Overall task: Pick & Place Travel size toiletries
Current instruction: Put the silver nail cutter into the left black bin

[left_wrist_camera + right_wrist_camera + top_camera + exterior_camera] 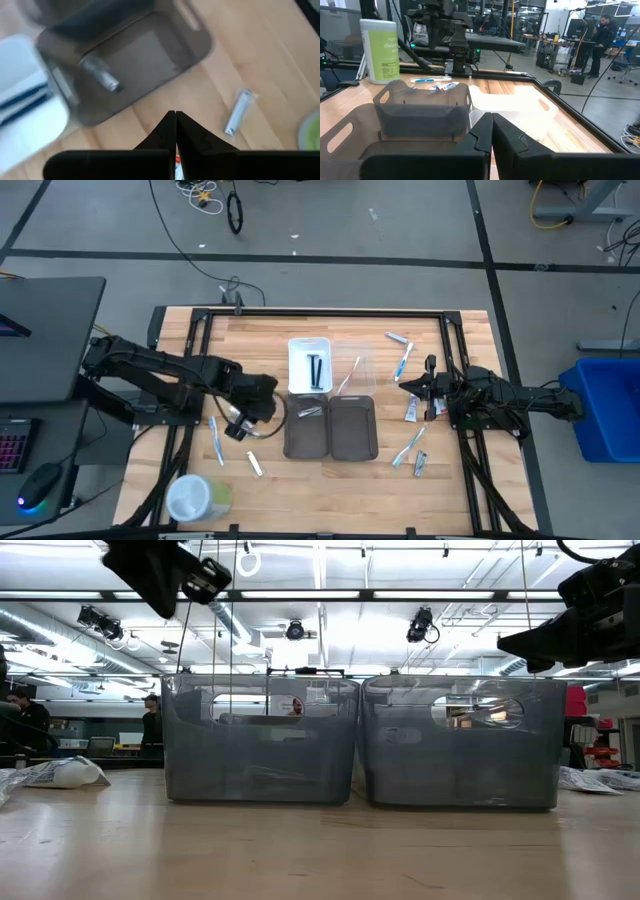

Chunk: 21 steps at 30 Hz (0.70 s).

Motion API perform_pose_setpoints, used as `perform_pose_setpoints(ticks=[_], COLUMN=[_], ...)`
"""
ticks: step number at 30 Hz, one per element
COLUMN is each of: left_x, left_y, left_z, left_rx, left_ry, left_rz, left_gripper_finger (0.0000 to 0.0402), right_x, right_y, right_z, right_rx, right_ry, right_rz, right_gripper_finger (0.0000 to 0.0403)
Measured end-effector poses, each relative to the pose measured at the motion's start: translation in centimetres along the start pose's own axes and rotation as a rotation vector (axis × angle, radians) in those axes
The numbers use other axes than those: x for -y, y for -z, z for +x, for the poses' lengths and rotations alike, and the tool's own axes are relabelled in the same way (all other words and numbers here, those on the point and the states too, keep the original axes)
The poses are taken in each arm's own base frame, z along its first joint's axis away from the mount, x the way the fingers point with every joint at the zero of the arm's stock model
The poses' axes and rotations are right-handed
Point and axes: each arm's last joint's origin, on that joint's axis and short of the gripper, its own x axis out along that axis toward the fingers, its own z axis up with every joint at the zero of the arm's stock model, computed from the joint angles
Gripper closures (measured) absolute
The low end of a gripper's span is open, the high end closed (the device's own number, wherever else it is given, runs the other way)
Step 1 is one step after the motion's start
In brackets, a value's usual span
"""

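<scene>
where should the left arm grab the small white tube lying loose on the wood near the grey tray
Grip the small white tube around its middle, from straight above, fingers across its narrow width. It lies flat on the wooden table, clear of the grey tray, so both long sides are open.

Two smoky grey trays (330,430), white tray (309,352) holding black sticks (316,370), seemingly silver tube (237,112), white-and-green container (196,497)

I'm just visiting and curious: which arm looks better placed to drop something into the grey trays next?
Probably the left. Its gripper hangs right beside the left grey tray, shut, without the small white tube. The right gripper waits farther off, shut, seemingly holding nothing.
</scene>
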Motion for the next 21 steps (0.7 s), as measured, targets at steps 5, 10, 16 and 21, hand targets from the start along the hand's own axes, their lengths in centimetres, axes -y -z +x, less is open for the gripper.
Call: perform_pose_setpoints(ticks=[5, 10, 16, 21], left_x=[1.4, 2.1, 2.4, 3.1], left_y=[-0.3, -0.4, -0.4, 0.0], left_z=[0.1, 0.2, 0.2, 1.0], left_rx=[-0.001, -0.005, -0.009, -0.012], left_ry=[0.03, 0.048, 0.054, 0.099], left_rz=[0.177, 0.279, 0.316, 0.332], left_gripper_finger=[0.0397, 0.0387, 0.0361, 0.0335], right_x=[0.0, 0.0, 0.0, 0.0], right_y=[0.0, 0.0, 0.0, 0.0], right_z=[0.0, 0.0, 0.0, 0.0], right_rx=[0.0, 0.0, 0.0, 0.0], right_ry=[0.0, -0.001, -0.001, 0.0], right_rz=[0.0, 0.0, 0.0, 0.0], right_gripper_finger=[0.039, 0.0389, 0.0389, 0.039])
